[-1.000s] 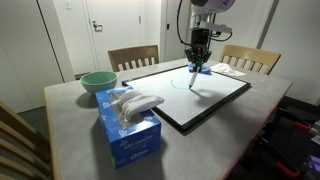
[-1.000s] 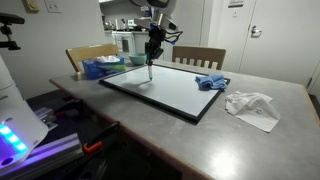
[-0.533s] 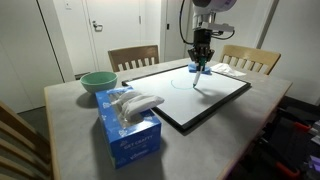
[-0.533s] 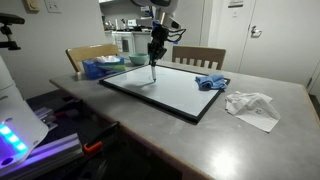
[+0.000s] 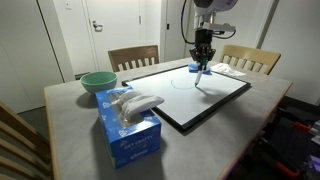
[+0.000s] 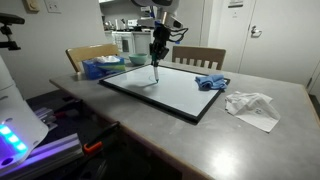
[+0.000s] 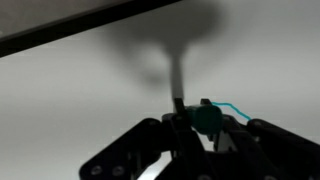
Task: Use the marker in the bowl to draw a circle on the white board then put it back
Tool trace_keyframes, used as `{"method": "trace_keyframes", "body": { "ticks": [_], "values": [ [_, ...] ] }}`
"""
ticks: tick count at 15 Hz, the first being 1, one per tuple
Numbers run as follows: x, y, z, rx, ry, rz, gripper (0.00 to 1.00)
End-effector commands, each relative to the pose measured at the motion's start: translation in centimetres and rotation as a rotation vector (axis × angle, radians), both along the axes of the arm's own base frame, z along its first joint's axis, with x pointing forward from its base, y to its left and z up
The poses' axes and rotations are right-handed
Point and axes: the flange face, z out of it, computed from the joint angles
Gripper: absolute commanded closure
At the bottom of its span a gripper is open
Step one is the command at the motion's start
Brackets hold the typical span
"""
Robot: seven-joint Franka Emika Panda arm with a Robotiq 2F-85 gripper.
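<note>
Arm reaching straight down from above, gripper (image 5: 201, 66) pointing vertically over the white board (image 5: 222, 96), jaws pinching narrowly on the marker (image 6: 155, 72), marker standing upright, tip at the board surface, contact unclear, bowl (image 5: 97, 81) sitting well apart on the table (image 5: 70, 120).

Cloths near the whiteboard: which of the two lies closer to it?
The blue cloth, right on the whiteboard's edge; the white crumpled one lies farther out on the table.
</note>
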Motion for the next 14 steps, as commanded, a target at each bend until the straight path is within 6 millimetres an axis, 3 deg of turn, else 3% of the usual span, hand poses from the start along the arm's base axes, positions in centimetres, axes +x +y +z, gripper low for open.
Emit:
{"method": "trace_keyframes", "body": {
  "ticks": [1, 14],
  "values": [
    [0.01, -0.86, -1.29, -0.028, -0.006, 0.015, 0.95],
    [0.69, -1.86, -1.36, -0.081, -0.029, 0.061, 0.95]
  ]
}}
